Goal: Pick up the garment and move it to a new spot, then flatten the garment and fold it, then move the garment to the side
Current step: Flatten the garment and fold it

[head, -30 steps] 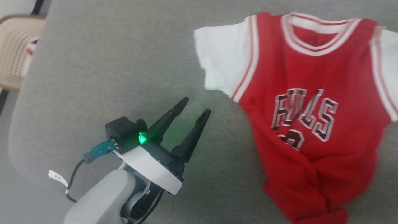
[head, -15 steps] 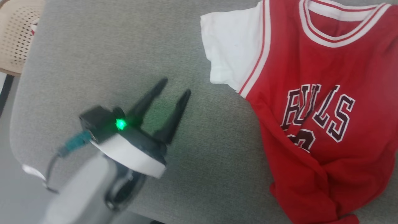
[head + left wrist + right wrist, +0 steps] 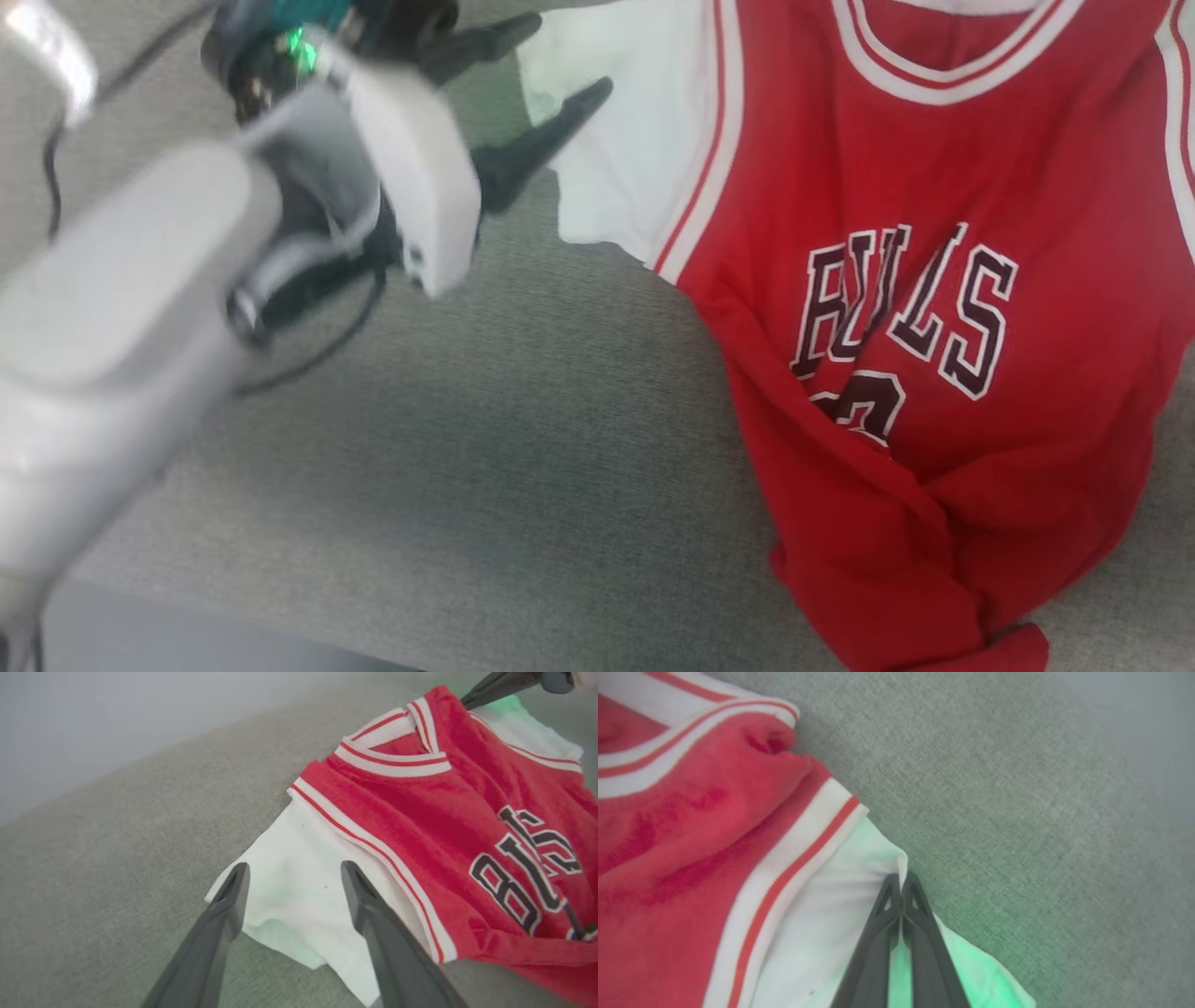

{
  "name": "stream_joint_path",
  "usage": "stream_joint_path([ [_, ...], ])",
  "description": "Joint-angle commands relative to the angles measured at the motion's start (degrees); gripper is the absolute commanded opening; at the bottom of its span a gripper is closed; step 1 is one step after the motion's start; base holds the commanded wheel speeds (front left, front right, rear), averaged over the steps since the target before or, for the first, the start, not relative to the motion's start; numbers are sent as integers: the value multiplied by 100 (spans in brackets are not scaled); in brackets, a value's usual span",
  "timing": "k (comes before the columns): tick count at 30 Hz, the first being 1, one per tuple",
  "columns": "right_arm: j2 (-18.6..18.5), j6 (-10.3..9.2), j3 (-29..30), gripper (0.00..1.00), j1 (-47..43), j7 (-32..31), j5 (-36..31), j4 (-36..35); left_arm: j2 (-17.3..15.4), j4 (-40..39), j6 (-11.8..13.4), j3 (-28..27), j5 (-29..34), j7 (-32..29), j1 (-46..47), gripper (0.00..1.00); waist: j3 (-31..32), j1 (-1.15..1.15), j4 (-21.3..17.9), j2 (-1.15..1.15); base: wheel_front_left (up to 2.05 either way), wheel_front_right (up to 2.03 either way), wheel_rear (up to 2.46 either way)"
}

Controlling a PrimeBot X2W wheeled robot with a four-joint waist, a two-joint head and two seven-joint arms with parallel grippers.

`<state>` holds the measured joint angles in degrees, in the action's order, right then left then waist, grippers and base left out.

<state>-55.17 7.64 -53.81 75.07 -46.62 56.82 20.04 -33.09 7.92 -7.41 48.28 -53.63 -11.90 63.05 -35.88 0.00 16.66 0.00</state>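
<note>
Right tool (image 3: 902, 884) is pinched on the garment (image 3: 668, 835) at one white sleeve (image 3: 822, 914). Left tool (image 3: 295, 867) gapes wide over the other sleeve (image 3: 289, 896), so I'd bite deep there, then lift evenly.

Across the garment (image 3: 775, 187), dark white-edged lettering (image 3: 901, 308) is read as "BULLS"; the numeral (image 3: 864, 409) below it is obscured by folds.
</note>
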Motion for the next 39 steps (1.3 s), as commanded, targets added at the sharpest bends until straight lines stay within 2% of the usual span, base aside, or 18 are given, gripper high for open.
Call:
stream_joint_path([
  [1, 19, -28, -232, 0, -101, -14, 4, 189, 8, 231, -5, 232, -310, -344, 464, 100, -104, 0, -85, 0, 0, 0, 0],
  [4, 48, -28, -380, 0, 23, -6, 63, 214, 92, 708, -5, 697, -658, -874, 1061, 100, -202, 0, -148, 0, 0, 0, 0],
  [10, 112, -43, -632, 0, 291, 54, 187, 283, 364, 1560, -6, 1495, -1197, -1404, 1921, 100, -346, 0, -273, 0, 0, 0, 0],
  [16, 274, -47, -889, 0, 499, 133, 275, 373, 533, 2211, -5, 2171, -1597, -1917, 2343, 100, -481, 0, -449, 0, 0, 0, 0],
  [21, 381, -46, -1097, 0, 620, 237, 382, 444, 624, 2282, -6, 2426, -1804, -2030, 2433, 100, -519, 0, -538, 0, 0, 0, 0],
  [22, 392, -47, -1127, 0, 638, 256, 402, 460, 637, 2242, -6, 2461, -1856, -2074, 2408, 71, -518, 0, -546, 0, 0, 0, 0],
  [23, 392, -47, -1127, 0, 638, 256, 402, 460, 637, 2242, -6, 2461, -1856, -2074, 2408, 71, -518, 0, -546, 0, 0, 0, 0],
  [24, 400, -47, -1154, 0, 656, 288, 426, 470, 643, 2173, -8, 2498, -1900, -2110, 2381, 29, -518, 0, -552, 0, 0, 0, 0],
  [25, 405, -47, -1174, 0, 679, 319, 445, 484, 641, 2123, -14, 2524, -1961, -2155, 2333, 0, -515, 0, -556, 0, 0, 0, 0],
  [30, 476, -46, -1191, 0, 790, 594, 644, 567, 549, 2030, -12, 2561, -2179, -2009, 2234, 0, -474, 0, -593, 0, 0, 0, 0],
  [33, 540, -42, -1095, 0, 824, 869, 783, 594, 486, 2066, -9, 2539, -2221, -1724, 2284, 0, -404, 0, -623, 0, 0, 0, 0],
  [37, 652, -20, -815, 0, 1046, 1589, 963, 634, 370, 2426, -7, 2433, -2037, -643, 2608, 0, -244, 0, -720, 0, 0, 0, 0],
  [39, 707, -20, -681, 0, 1179, 1959, 980, 728, 434, 2638, -7, 2346, -2054, -173, 2692, 0, -176, 0, -775, 0, 0, 0, 0],
])
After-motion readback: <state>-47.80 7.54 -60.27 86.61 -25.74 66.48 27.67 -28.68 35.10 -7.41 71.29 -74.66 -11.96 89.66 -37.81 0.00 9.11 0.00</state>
